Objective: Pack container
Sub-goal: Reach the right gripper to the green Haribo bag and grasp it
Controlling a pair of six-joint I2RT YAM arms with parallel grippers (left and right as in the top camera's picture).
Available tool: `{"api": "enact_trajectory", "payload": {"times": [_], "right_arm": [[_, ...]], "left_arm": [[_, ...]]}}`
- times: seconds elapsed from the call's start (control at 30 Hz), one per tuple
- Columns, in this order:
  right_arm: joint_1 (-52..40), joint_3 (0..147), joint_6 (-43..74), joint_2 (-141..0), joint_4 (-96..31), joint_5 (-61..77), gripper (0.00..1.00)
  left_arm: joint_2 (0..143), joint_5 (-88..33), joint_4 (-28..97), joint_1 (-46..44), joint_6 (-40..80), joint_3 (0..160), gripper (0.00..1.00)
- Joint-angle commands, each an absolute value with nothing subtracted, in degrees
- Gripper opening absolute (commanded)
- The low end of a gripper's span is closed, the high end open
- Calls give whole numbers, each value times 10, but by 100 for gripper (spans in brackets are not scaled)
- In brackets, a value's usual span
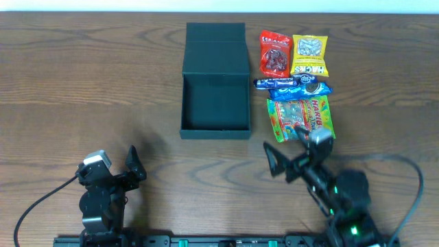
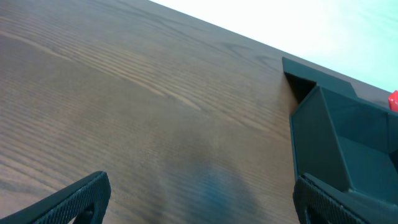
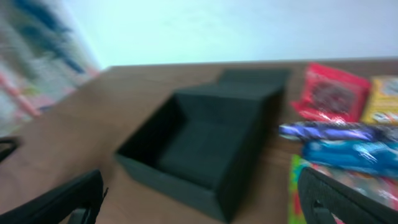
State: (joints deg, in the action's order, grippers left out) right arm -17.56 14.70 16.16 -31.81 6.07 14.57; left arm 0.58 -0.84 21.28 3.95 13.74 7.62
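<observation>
Toward the far middle of the worktop I see the container, a dark green matte box. It stands with its mouth up and its flap lid folded back flat on the far side, away from the arms. Its dark floor and walls are plain to me from overhead.

Just to its right lies a cluster of snacks, close to the box but apart from it as far as I can tell. Farthest back are a red packet and a yellow packet, side by side. Nearer the arms comes a slim dark blue bar. A blue biscuit packet lies partly over it or hard against it; I cannot tell which. Nearest of all is a gummy bag, green-edged with bright sweets printed on it.

On the left wrist view the left claw is spread wide. One black ribbed finger sits low at each side of the picture, with bare wood between them. The near left corner of the container shows at the right of that view. From overhead this arm sits at the near left, well apart from the box.

The right claw is likewise spread wide, a dark finger low at each side. Its wrist view is blurred, yet I can make out the container ahead and the snacks to the right. From overhead the right arm sits by the near edge of the gummy bag; whether it touches the bag I cannot tell.
</observation>
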Motion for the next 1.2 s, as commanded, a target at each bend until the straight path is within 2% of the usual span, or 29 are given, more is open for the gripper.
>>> {"api": "enact_trajectory", "payload": {"times": [0.0, 0.33, 0.43, 0.53, 0.63, 0.73, 0.93, 1.17], "right_arm": [[-153, 220, 173, -425, 57, 99, 99], [-97, 498, 173, -757, -172, 75, 99], [-79, 544, 166, -819, -220, 119, 99], [-70, 548, 159, -851, -217, 132, 99], [-69, 548, 93, -872, -214, 61, 99], [-69, 548, 84, -901, -209, -19, 99], [-54, 548, 86, -975, -196, -23, 99], [-36, 548, 86, -1060, -180, -22, 87]], "left_arm": [[3, 2, 216, 37, 142, 64, 95], [3, 2, 216, 37, 142, 64, 95], [3, 2, 216, 37, 142, 64, 95], [3, 2, 216, 37, 142, 64, 95], [3, 2, 216, 37, 142, 64, 95], [3, 2, 216, 37, 142, 64, 95], [3, 2, 216, 37, 142, 64, 95], [3, 2, 216, 37, 142, 64, 95]]}}
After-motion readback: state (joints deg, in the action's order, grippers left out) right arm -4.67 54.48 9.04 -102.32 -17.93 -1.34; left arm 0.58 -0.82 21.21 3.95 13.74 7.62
